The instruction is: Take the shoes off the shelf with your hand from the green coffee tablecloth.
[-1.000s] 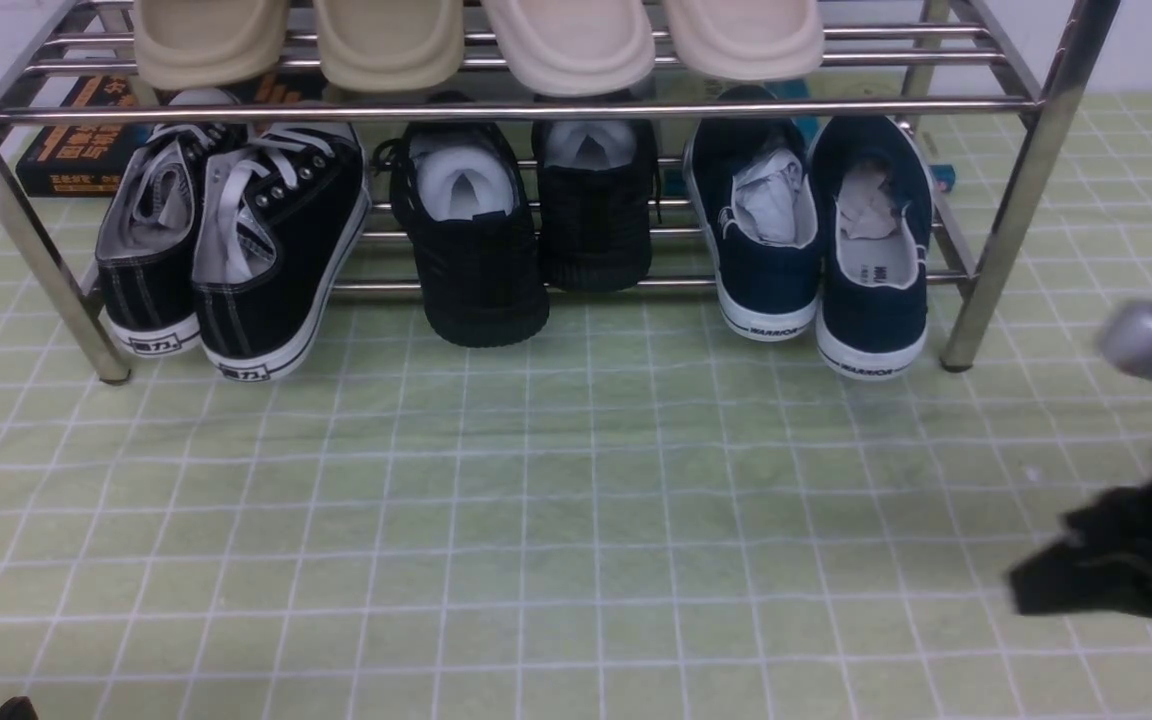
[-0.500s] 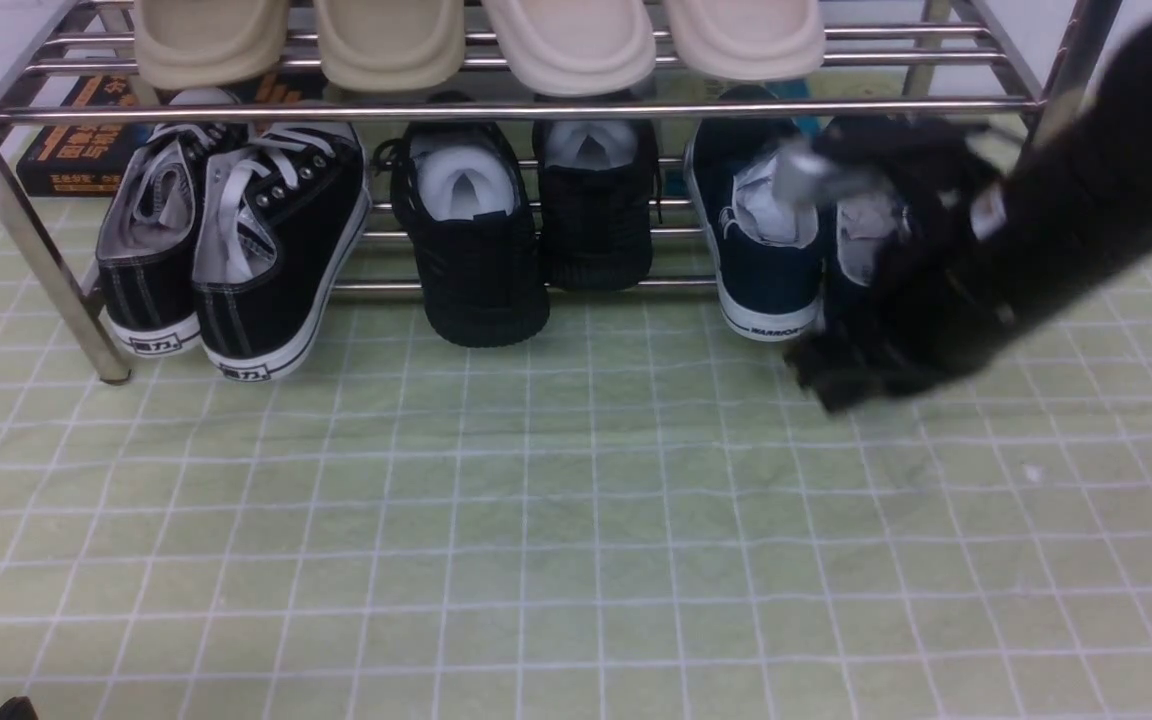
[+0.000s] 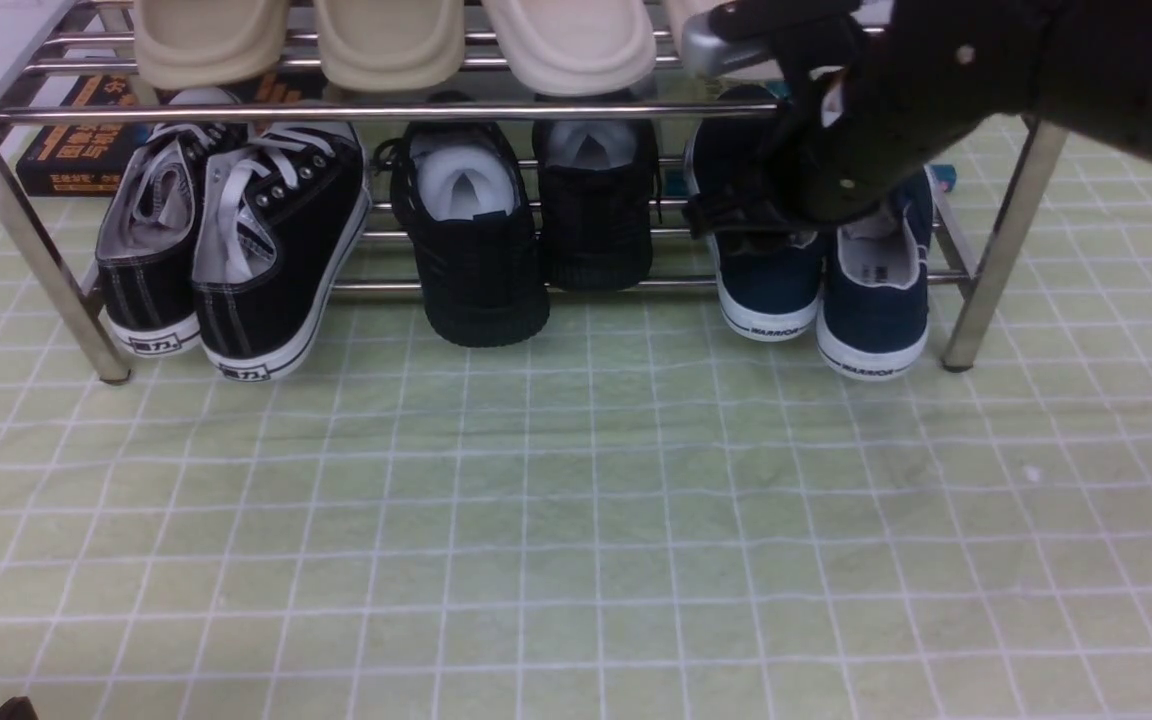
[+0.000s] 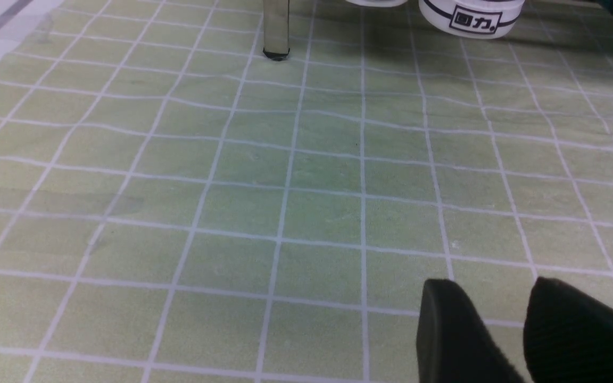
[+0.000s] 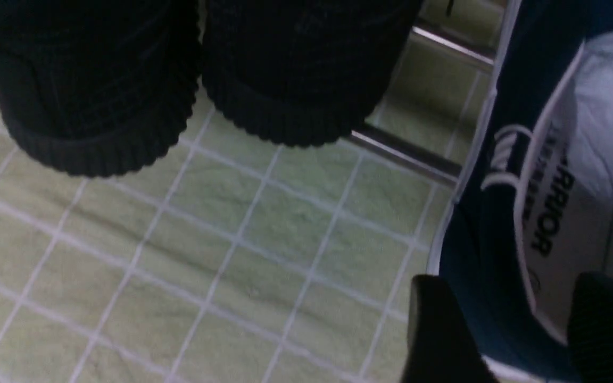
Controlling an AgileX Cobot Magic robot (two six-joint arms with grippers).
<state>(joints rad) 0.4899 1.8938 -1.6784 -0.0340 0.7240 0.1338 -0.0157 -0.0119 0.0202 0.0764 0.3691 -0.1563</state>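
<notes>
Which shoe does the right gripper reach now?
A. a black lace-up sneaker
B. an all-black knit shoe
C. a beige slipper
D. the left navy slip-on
D: the right gripper stands open astride the side wall of the left navy slip-on, marked WARRIOR.

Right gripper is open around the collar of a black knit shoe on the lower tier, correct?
Wrong shoe: the right gripper is open around the collar of a navy shoe on the shelf's lower tier. Right wrist view shows it.
</notes>
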